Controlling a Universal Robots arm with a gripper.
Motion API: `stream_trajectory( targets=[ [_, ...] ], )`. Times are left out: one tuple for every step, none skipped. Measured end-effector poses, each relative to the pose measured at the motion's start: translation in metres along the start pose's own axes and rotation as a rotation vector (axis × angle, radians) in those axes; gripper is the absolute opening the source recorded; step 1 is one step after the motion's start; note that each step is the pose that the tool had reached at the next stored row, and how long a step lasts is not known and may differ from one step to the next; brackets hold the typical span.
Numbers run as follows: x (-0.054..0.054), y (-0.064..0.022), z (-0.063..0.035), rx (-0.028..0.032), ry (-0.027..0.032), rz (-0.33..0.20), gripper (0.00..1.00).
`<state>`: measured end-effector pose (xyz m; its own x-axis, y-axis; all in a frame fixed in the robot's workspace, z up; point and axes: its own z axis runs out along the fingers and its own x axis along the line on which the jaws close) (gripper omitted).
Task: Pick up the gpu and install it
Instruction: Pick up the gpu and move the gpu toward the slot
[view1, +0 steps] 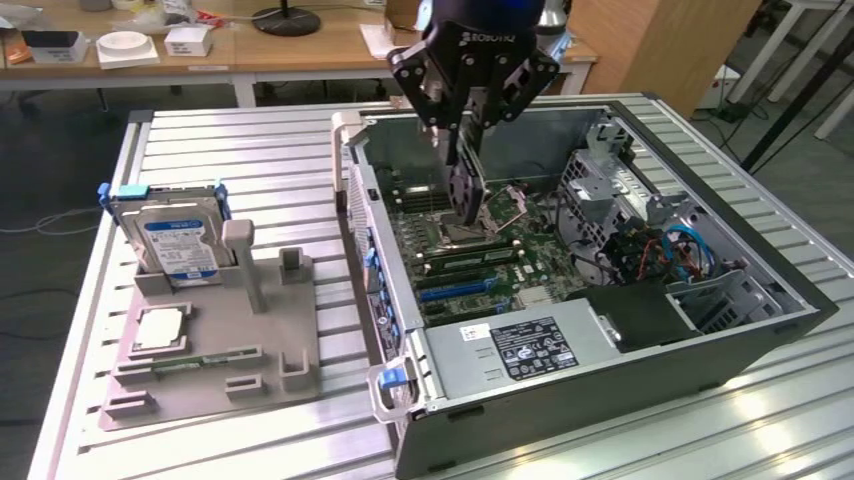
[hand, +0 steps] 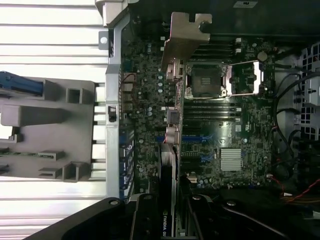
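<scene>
My gripper (view1: 467, 122) hangs over the open computer case (view1: 747, 345), shut on the gpu (view1: 465, 185). The gpu is a thin black card that hangs edge-on below the fingers, over the motherboard (view1: 501, 262) near the empty processor socket. In the wrist view the gpu (hand: 169, 165) runs out from between the fingers (hand: 145, 220), and its pale metal bracket (hand: 184, 45) is at the far end. It hovers above the board, apart from it. Blue expansion slots (hand: 192, 140) lie under and beside the card.
A grey holder tray (view1: 214, 375) at the exterior view's left carries a hard drive with a blue-and-white label (view1: 180, 245), a processor (view1: 160, 328) and a memory strip (view1: 200, 362). The case also holds a power supply (view1: 534, 345), a drive cage (view1: 614, 190) and cables (view1: 681, 250).
</scene>
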<state>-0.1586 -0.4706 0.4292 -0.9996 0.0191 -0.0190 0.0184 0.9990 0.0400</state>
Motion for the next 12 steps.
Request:
stream_trajectory(
  targets=[
    [-0.002,0.0001,0.0001,-0.0002,0.0000,0.000,0.26],
    [-0.005,0.0001,0.0003,-0.0005,0.0000,-0.001,0.26],
    [-0.007,0.0001,0.0004,-0.0007,0.0001,-0.001,0.26],
    [-0.009,0.0002,0.0005,-0.0009,0.0001,-0.001,0.26],
    [-0.011,0.0003,0.0007,-0.0012,0.0000,-0.002,0.26],
    [-0.013,0.0003,0.0008,-0.0013,0.0001,-0.002,0.26],
    [-0.015,0.0004,0.0009,-0.0015,0.0001,-0.002,0.26],
    [-0.018,0.0004,0.0010,-0.0017,0.0002,-0.002,0.26],
    [-0.020,0.0005,0.0012,-0.0019,0.0002,-0.003,0.26],
    [-0.022,0.0005,0.0013,-0.0022,0.0001,-0.003,0.26],
    [-0.024,0.0006,0.0014,-0.0024,0.0001,-0.003,0.26],
    [-0.026,0.0006,0.0015,-0.0026,0.0002,-0.004,0.26]
  ],
)
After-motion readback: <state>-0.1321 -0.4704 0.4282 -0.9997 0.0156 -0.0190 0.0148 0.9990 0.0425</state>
